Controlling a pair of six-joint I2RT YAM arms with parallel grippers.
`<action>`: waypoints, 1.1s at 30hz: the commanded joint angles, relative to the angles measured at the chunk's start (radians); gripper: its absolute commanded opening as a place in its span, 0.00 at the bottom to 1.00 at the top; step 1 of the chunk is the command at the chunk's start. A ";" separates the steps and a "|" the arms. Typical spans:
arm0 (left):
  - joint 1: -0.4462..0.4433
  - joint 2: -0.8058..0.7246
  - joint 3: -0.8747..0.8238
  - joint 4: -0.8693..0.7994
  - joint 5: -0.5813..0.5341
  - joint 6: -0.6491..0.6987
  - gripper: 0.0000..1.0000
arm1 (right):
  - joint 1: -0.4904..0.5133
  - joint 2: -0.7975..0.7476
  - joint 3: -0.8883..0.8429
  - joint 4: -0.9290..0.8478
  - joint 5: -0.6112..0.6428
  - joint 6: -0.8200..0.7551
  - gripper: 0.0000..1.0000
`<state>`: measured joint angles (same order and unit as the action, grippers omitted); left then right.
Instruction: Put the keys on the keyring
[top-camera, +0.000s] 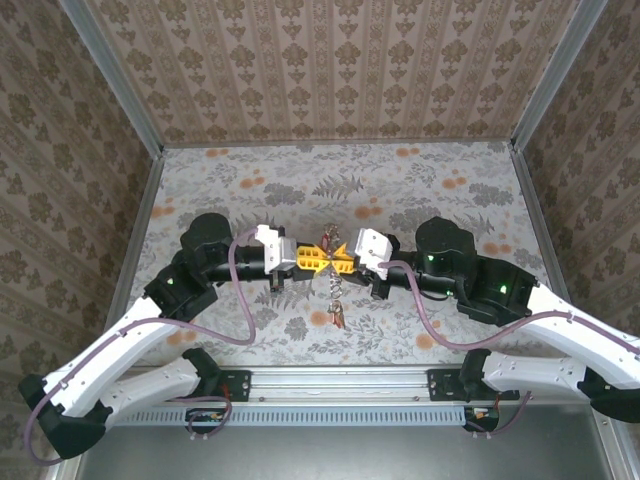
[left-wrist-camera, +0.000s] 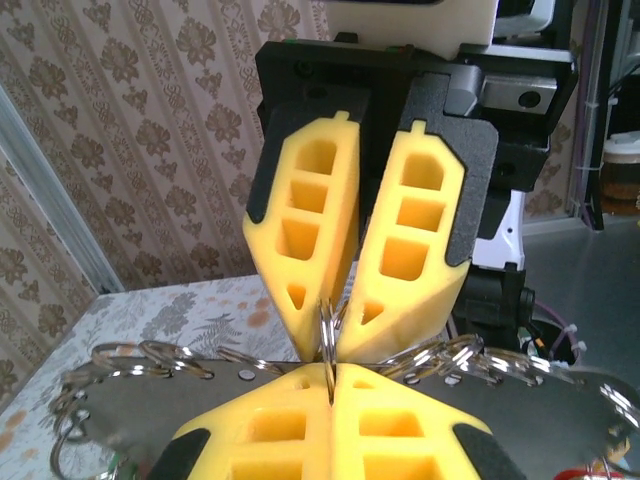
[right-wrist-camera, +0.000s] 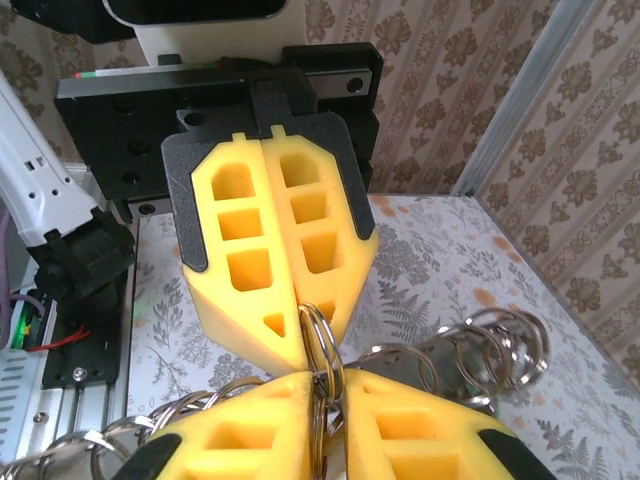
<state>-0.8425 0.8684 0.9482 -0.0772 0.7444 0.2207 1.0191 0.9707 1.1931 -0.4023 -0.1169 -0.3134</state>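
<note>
My two grippers meet tip to tip above the middle of the table, left gripper (top-camera: 312, 262) and right gripper (top-camera: 345, 260). Only the left is pinched on the keyring (top-camera: 328, 258), a thin grey metal loop held edge-on between the yellow fingers. In the left wrist view my left gripper (left-wrist-camera: 331, 372) is shut on the keyring (left-wrist-camera: 328, 325), with the right fingers (left-wrist-camera: 400, 260) opposite. In the right wrist view my right gripper (right-wrist-camera: 326, 385) is still closing on the keyring (right-wrist-camera: 322, 330). A short chain (top-camera: 333, 285) hangs from the loop down to a small bunch of keys (top-camera: 337, 318).
The floral tabletop (top-camera: 450, 200) is walled by patterned panels on three sides. An aluminium rail (top-camera: 340, 380) runs along the near edge between the arm bases. Further small metal rings (right-wrist-camera: 500, 340) spread out beside the fingers.
</note>
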 joint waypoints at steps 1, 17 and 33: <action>-0.002 -0.002 0.000 0.088 0.053 -0.039 0.00 | 0.001 -0.008 -0.017 0.025 -0.022 0.007 0.09; -0.110 0.113 0.311 -0.531 -0.345 0.270 0.23 | -0.002 0.023 0.028 -0.053 0.194 -0.022 0.02; -0.156 0.157 0.291 -0.436 -0.416 0.224 0.00 | -0.001 0.006 0.000 -0.040 0.132 -0.028 0.03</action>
<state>-0.9936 1.0435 1.2449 -0.5465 0.3389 0.4568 1.0172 1.0100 1.1881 -0.4904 0.0483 -0.3298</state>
